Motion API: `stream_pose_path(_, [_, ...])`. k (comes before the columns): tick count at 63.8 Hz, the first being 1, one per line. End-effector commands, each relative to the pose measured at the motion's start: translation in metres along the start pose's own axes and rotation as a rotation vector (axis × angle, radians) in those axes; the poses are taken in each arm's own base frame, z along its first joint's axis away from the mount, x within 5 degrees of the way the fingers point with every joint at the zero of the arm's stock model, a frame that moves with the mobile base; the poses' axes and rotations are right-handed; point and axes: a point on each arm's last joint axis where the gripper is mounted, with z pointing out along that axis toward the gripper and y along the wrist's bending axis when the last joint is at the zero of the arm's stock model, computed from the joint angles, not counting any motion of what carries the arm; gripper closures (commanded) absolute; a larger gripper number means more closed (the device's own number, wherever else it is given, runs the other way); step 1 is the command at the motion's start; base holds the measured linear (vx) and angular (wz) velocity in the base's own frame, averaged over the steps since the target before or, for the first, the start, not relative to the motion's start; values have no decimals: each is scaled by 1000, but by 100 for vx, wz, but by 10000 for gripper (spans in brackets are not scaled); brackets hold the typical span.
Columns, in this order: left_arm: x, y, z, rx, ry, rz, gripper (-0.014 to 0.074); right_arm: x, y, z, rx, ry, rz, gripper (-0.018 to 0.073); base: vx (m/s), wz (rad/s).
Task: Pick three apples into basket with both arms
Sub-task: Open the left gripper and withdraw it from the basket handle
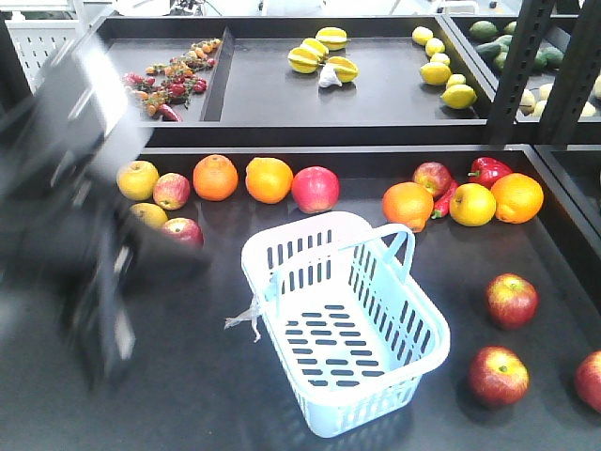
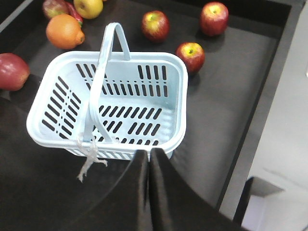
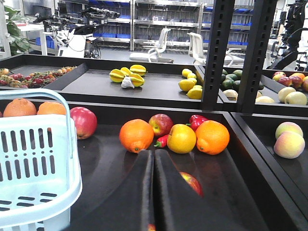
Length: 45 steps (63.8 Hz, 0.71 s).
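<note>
Roughly by size: the black shelf (image 1: 141, 395) fills the front view, w/ the left arm (image 1: 84, 216) a big motion-blurred shape over its left side. The pale blue basket (image 1: 376, 409) stands upright mid-shelf, its hoop handle (image 2: 98, 82) raised across the top.

Left gripper (image 2: 148, 156): fingers pressed flat together, nothing between them, and in the left wrist view the tips line up w/ the basket's near rim. Right gripper (image 3: 154, 155): fingers likewise pressed together w/ only a thin seam, nothing pinched. It points toward the back of the shelf, basket to its left.

Three dark red apples lie on the shelf right of the basket, apart from it and from each other: back apple (image 1: 512, 301), front apple (image 1: 499, 375), and edge apple (image 1: 592, 381) cut off by the frame. In the right wrist view a half-hidden apple (image 3: 192, 183) shows behind the right finger; can't tell which of the three it is.

Behind the basket runs a row incl. two oranges (image 1: 216, 177), a red pepper (image 1: 488, 170) and a yellow apple (image 1: 138, 179). A clear plastic scrap (image 1: 246, 319) hangs off the basket rim at its left corner.
</note>
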Motion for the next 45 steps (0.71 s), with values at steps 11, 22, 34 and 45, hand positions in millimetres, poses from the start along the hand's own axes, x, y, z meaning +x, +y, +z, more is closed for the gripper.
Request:
stream_pose_path(11, [76, -14, 8, -109, -246, -237, 604, -2, 0, 0, 3, -66, -16, 561, 0, 0])
stream_pose_path(22, [114, -19, 17, -136, -269, -362, 603, -2, 0, 0, 3, -66, -16, 561, 0, 0])
stream_pose_path(34, [134, -23, 28, -120, -195, -387, 603, -4, 0, 0, 0, -87, 34, 561, 0, 0])
stream_pose_path(45, [134, -24, 28, -106, -182, -386, 603, -12, -1, -2, -24, -179, 413, 561, 0, 0])
